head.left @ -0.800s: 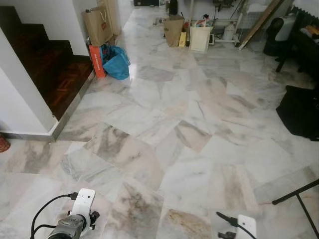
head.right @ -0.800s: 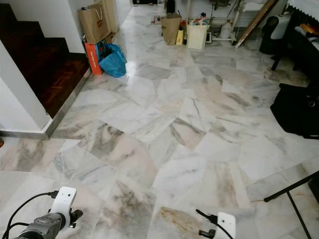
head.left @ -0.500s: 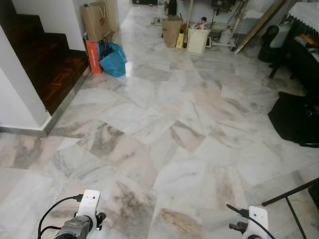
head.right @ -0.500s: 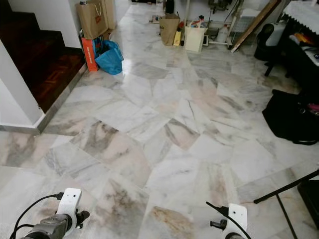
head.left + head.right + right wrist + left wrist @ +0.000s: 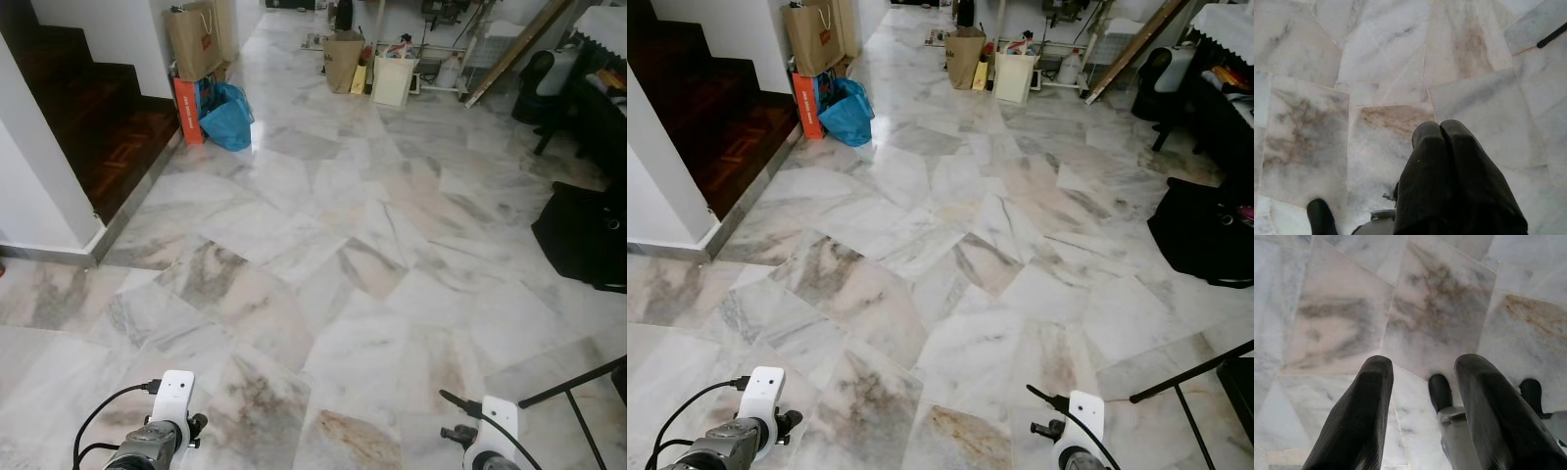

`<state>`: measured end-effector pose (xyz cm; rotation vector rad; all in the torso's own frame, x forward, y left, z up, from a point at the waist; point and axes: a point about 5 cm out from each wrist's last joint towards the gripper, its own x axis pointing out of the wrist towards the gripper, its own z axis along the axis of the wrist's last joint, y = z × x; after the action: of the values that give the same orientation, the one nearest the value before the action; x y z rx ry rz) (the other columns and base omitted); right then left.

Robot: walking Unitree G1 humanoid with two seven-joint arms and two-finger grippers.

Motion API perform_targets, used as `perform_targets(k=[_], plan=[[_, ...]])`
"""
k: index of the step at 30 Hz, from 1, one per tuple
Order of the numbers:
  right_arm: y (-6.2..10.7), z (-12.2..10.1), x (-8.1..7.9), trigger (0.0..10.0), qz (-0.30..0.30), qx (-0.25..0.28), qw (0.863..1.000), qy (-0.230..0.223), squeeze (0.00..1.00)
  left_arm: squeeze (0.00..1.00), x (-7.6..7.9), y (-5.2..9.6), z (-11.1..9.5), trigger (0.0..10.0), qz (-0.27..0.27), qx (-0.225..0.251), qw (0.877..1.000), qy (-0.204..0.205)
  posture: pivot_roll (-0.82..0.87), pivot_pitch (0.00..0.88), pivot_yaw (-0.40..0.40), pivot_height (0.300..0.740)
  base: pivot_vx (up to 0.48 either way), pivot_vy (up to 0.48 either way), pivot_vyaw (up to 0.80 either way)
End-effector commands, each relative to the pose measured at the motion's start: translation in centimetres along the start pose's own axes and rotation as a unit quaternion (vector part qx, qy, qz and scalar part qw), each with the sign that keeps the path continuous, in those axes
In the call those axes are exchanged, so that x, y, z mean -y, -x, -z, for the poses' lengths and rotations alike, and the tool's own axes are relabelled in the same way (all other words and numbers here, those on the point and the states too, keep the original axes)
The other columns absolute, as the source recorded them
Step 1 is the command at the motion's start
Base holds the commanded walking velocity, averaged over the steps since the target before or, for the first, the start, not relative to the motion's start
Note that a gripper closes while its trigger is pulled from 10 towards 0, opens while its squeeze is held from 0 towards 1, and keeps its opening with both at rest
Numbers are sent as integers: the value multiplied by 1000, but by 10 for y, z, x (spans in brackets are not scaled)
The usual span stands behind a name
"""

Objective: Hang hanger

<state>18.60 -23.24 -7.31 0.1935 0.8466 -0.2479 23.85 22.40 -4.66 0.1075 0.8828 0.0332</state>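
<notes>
stood over marble floor (image 5: 323,245) with left gripper (image 5: 1422,396) spread, empty, hung low; right gripper (image 5: 1447,161) pressed together, empty too. could not tell where the hanger was. ahead and to the right of the right gripper, a black stand leg (image 5: 573,387) and black bag (image 5: 588,235); likely trip or snag if steered wide.

- No lettering, label, brand or number could be read anywhere
- The brown paper bag (image 5: 192,39) by the stairs carried a small red mark, too small to make out
</notes>
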Motion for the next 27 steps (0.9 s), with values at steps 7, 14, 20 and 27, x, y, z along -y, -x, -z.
perform_targets(k=[7, 14, 20, 27], plan=[[10, -7, 17, 10000, 2, 116, 993, -27, 0, 0, -4, 5, -12, 10000, -14, 120, 993, 14, -87, 0, -12, 740, 0, 0, 0], [29, -32, 25, 10000, 25, 269, 962, -24, 0, 0, -7, 9, -17, 10000, -31, 175, 984, 18, -107, 0, -7, 740, 0, 0, 0], [52, -75, 12, 10000, 11, 375, 927, -8, 0, 0, -9, 13, -22, 10000, -53, 223, 972, 52, -101, 0, -21, 740, 0, 0, 0], [87, -120, -11, 10000, -21, 454, 890, 30, 0, 0, -2, 107, -137, 10000, -56, 563, 822, -65, -97, 0, -36, 740, 0, 0, 0]])
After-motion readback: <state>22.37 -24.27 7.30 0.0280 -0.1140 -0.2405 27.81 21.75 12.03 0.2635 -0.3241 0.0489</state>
